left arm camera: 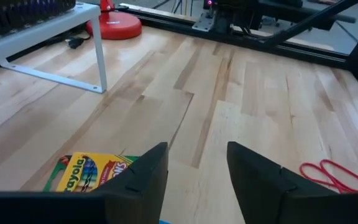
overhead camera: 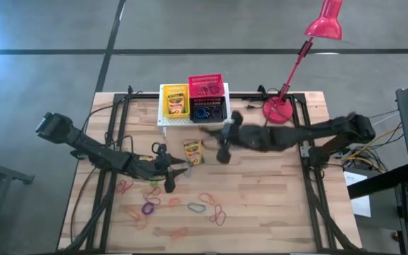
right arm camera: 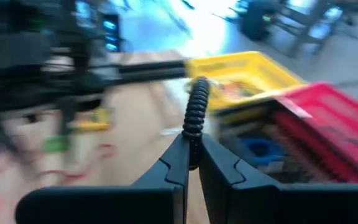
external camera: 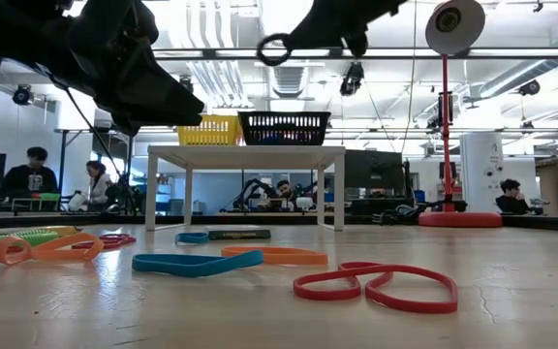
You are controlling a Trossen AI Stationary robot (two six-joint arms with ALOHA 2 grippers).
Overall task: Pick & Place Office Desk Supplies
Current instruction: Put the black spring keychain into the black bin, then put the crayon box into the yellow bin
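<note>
My right claw [right arm camera: 191,163] is pinched on a black elastic loop [right arm camera: 195,115], raised above the worktop [overhead camera: 275,205]. The black basket [overhead camera: 210,110] on the white stand [overhead camera: 163,122] lies just beyond it, toward the back edge. My left claw [left arm camera: 194,171] hangs parted and empty beside the crayon box [left arm camera: 92,172].

You see a black coiled elastic loop [right arm camera: 196,115] dangling pinched in front of the yellow [overhead camera: 174,102], red [overhead camera: 206,86] and black [overhead camera: 209,110] mesh baskets, one yellow-green crayon box [overhead camera: 193,151] flat on the bench among scattered coloured loops [overhead camera: 196,207].
</note>
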